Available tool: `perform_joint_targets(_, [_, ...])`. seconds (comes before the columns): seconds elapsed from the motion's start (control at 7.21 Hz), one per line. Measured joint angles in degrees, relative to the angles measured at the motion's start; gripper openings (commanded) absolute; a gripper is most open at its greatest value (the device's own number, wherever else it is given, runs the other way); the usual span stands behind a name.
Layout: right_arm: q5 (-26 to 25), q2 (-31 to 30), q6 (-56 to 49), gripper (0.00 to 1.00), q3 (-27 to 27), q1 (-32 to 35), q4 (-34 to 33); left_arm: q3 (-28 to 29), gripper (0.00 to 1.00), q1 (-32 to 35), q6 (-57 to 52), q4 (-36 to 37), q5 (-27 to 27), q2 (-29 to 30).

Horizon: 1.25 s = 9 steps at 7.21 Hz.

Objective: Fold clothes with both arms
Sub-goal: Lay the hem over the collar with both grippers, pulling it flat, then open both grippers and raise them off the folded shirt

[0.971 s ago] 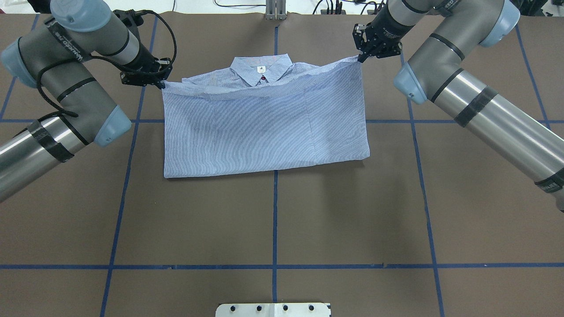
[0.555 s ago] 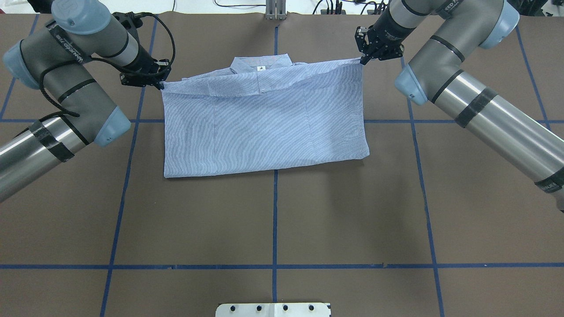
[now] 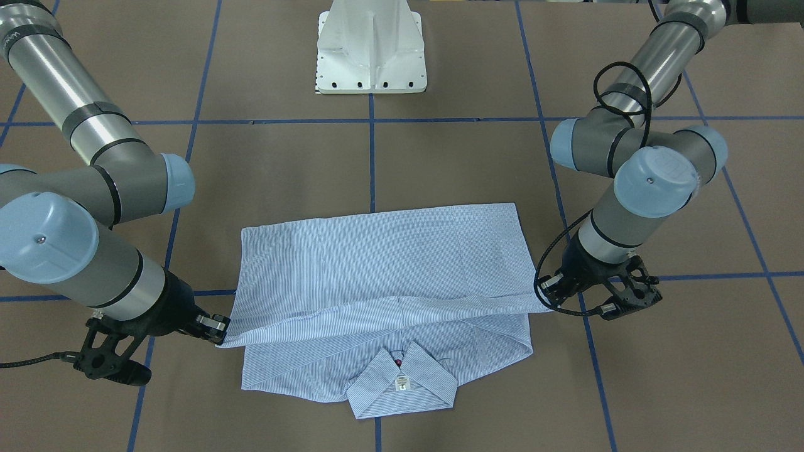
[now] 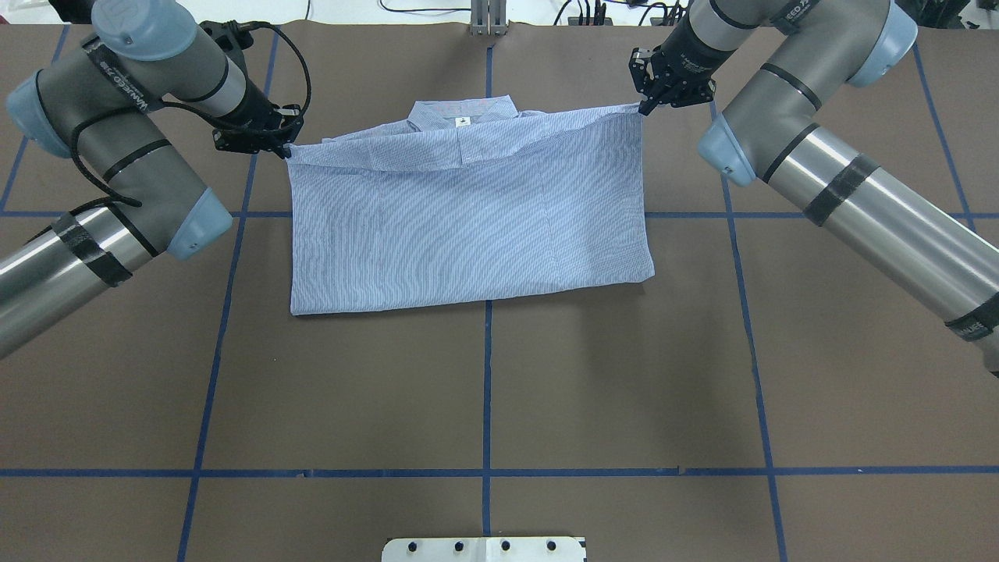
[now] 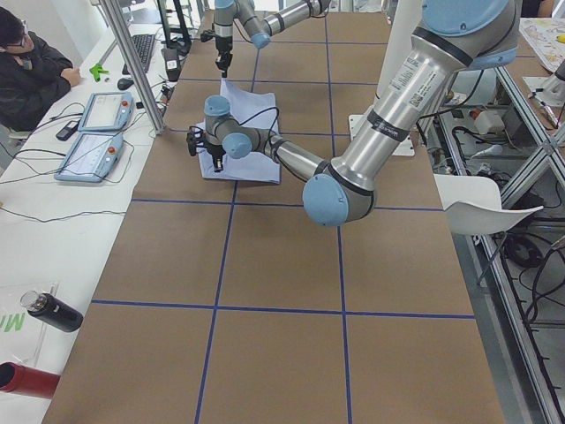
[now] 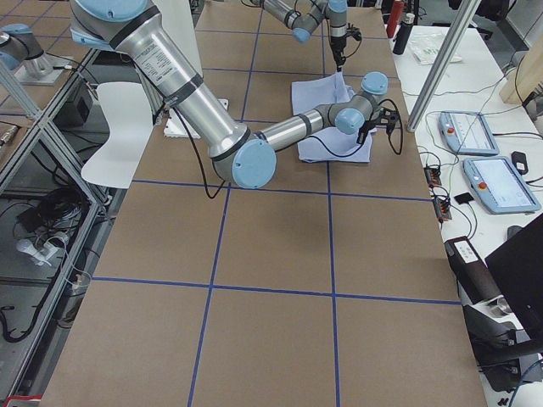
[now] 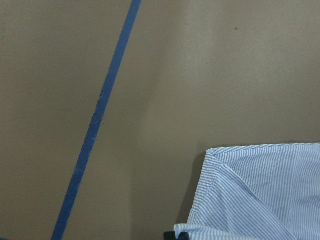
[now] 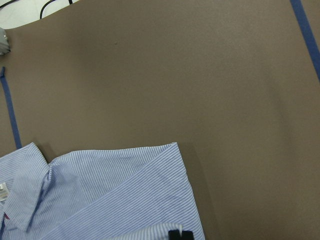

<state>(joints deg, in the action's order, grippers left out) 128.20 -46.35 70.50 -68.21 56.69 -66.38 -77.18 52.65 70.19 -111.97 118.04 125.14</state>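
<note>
The light-blue striped shirt [image 4: 468, 226] lies at the far middle of the brown table, its lower half doubled over toward the collar [image 4: 462, 114]. My left gripper [image 4: 287, 147] is shut on the folded edge's left corner. My right gripper [image 4: 641, 108] is shut on its right corner. Both hold the edge a little above the cloth below. In the front-facing view the shirt [image 3: 383, 263] shows its collar and white label [image 3: 402, 382], with the left gripper [image 3: 543, 302] at right and the right gripper [image 3: 220, 339] at left. Each wrist view shows striped cloth [image 7: 260, 195] [image 8: 100, 200] under the fingertips.
The white pedestal base [image 3: 370, 50] stands at the robot's side of the table. Blue tape lines [image 4: 487, 390] grid the brown surface. In the exterior left view an operator [image 5: 26, 62], teach pendants [image 5: 93, 132] and bottles [image 5: 48, 311] are beside the table.
Both grippers have stayed nearly in place, still holding the edge. It now hides part of the collar in the top view. Hardly any motion shows in the last half second.
</note>
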Motion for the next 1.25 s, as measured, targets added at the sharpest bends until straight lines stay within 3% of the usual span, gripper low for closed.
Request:
perform_joint_targets(0.42, [0.0,0.3,0.1,0.00,-0.1,-0.2,1.9,-0.2,0.00,0.0,0.0,0.0,0.0,0.2])
perform_joint_targets(0.55, [0.1,0.3,0.1,0.17,-0.1,-0.3,2.2,-0.2,0.28,0.0,0.0,0.0,0.0,0.2])
perform_joint_targets(0.69, [0.1,0.3,0.1,0.84,-0.2,-0.3,2.3,-0.3,0.75,0.0,0.0,0.0,0.0,0.2])
perform_joint_targets(0.83, [0.1,0.3,0.1,1.00,-0.2,-0.3,2.3,-0.3,0.99,0.0,0.0,0.0,0.0,0.2])
perform_joint_targets(1.25, [0.1,0.0,0.0,1.00,-0.2,-0.2,3.0,-0.8,0.99,0.9,-0.2,0.1,0.0,0.2])
